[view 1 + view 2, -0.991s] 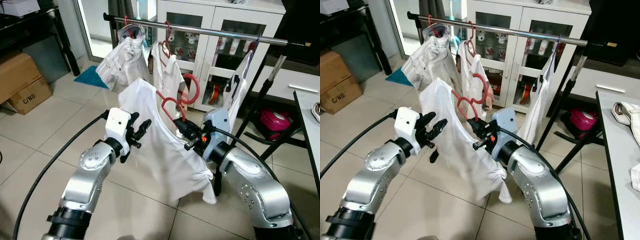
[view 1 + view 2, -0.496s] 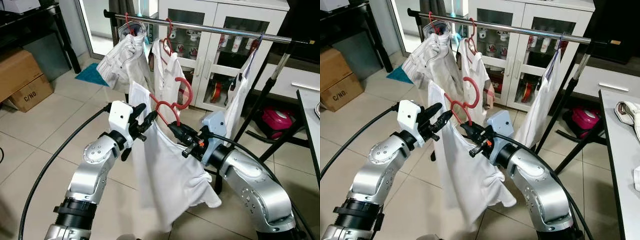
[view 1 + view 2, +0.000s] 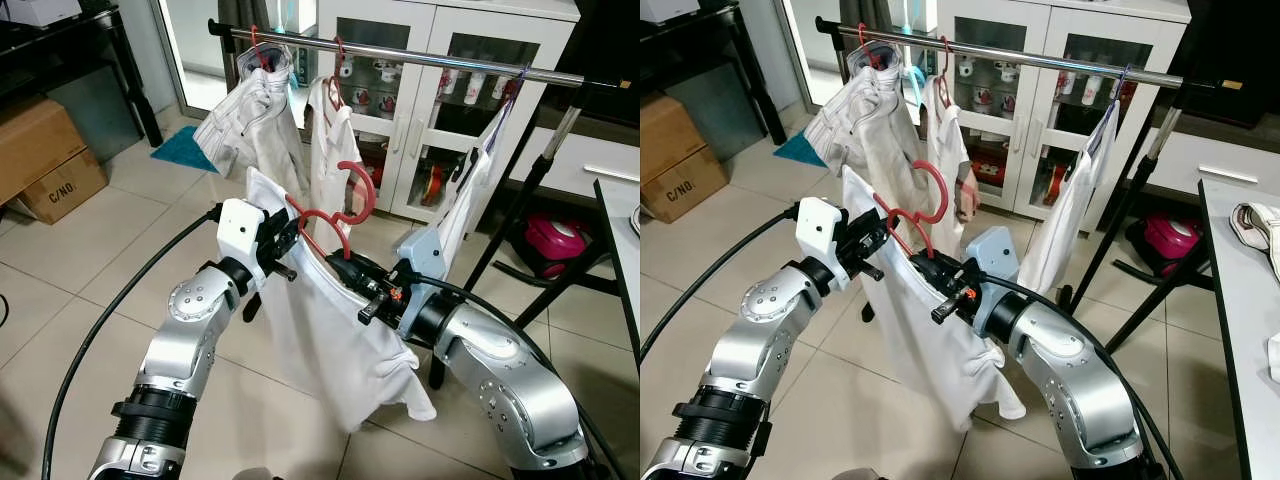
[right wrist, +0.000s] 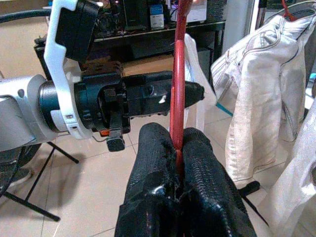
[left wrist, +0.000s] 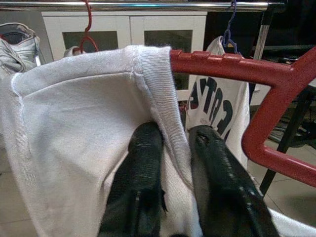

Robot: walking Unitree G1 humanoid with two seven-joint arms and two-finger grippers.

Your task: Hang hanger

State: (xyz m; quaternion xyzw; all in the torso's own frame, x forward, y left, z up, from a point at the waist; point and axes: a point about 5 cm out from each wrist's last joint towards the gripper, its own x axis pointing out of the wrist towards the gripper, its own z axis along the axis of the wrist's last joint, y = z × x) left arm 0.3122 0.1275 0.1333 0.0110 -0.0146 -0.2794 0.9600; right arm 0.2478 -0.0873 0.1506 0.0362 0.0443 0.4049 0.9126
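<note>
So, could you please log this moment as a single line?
left tool: partly open around white shirt collar | right tool: shut on red hanger | hanger not yet on rail

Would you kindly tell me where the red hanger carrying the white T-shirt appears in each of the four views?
Left eye view: red hanger at centre, between the left gripper and right gripper.
Right eye view: left of centre, below the rail.
Left wrist view: red bar from the white T-shirt collar to the right edge.
Right wrist view: thin upright red strip pinched between the black fingers.
Shared landmark: metal clothes rail.
</note>
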